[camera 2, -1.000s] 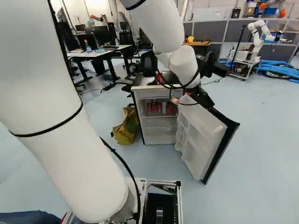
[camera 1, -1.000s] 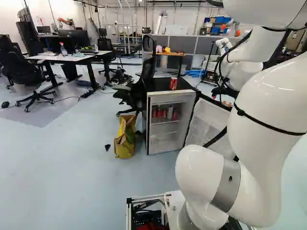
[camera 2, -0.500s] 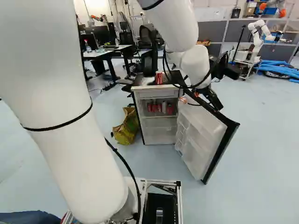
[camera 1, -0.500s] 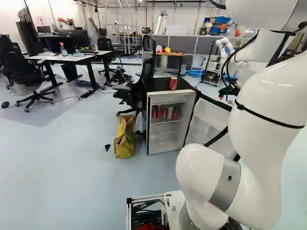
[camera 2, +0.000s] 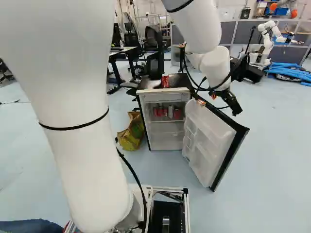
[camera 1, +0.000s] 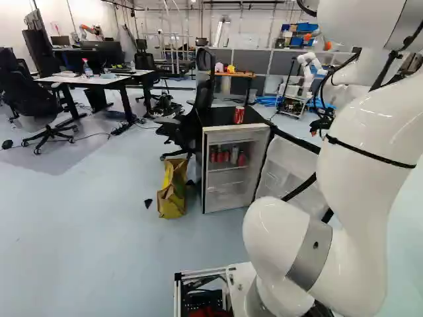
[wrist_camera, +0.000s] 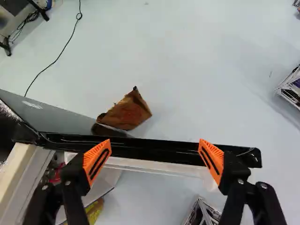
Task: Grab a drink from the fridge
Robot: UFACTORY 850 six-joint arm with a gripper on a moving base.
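Cans [camera 2: 170, 112] apart fr. pincer [camera 2: 236, 108], prob. lower.

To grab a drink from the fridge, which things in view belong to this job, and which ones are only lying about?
For the job:
gripper, open
fridge
its open door
cans on the shelf inside

Lying about:
yellow bag on the floor
bottle on the desk
red can on top, probably, being outside the fridge
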